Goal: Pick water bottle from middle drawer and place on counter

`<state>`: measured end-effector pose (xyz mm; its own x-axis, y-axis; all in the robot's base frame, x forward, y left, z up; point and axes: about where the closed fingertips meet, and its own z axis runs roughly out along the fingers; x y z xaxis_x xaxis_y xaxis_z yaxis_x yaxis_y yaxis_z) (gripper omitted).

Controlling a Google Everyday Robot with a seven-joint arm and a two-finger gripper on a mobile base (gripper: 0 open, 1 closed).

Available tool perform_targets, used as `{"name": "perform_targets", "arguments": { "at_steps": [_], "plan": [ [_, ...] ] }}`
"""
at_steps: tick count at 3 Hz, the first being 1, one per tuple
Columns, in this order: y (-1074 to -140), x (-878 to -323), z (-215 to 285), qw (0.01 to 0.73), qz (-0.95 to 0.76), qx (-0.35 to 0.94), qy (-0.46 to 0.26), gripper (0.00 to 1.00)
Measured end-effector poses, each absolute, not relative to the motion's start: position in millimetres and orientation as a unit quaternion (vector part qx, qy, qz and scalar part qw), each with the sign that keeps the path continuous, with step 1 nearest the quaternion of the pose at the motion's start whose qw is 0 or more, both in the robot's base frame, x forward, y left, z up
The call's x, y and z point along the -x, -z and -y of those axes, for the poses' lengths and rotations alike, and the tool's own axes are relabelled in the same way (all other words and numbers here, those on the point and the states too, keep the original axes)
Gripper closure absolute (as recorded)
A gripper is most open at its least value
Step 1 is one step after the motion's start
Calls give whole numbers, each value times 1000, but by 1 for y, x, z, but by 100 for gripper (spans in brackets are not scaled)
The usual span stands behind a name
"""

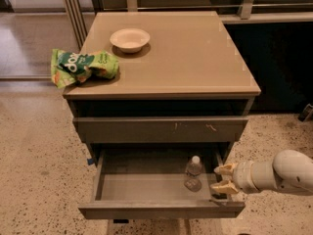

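The water bottle [193, 173] stands upright in the right part of the open middle drawer [146, 189]; it is clear with a white cap. My gripper [221, 178] reaches in from the right at the drawer's right wall, a short gap from the bottle. Its pale fingers [224, 169] are spread and hold nothing. The tan counter [186, 53] is the cabinet's top, above the drawers.
A pale bowl [129, 39] and a green chip bag [83, 65] lie on the counter's left side, the bag overhanging the edge. A shut drawer front with pale scratch marks [161, 129] sits above the open drawer. Speckled floor [39, 170] surrounds the cabinet.
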<state>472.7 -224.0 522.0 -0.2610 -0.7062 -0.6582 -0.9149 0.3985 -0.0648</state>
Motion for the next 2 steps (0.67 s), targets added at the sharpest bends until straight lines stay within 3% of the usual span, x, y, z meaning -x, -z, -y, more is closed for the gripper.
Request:
{"name": "perform_targets", "arguments": {
  "at_steps": [1, 2],
  "plan": [
    [-498, -486, 219, 316, -775, 510, -199, 50],
    [-480, -500, 212, 329, -769, 500, -225, 38]
  ]
}}
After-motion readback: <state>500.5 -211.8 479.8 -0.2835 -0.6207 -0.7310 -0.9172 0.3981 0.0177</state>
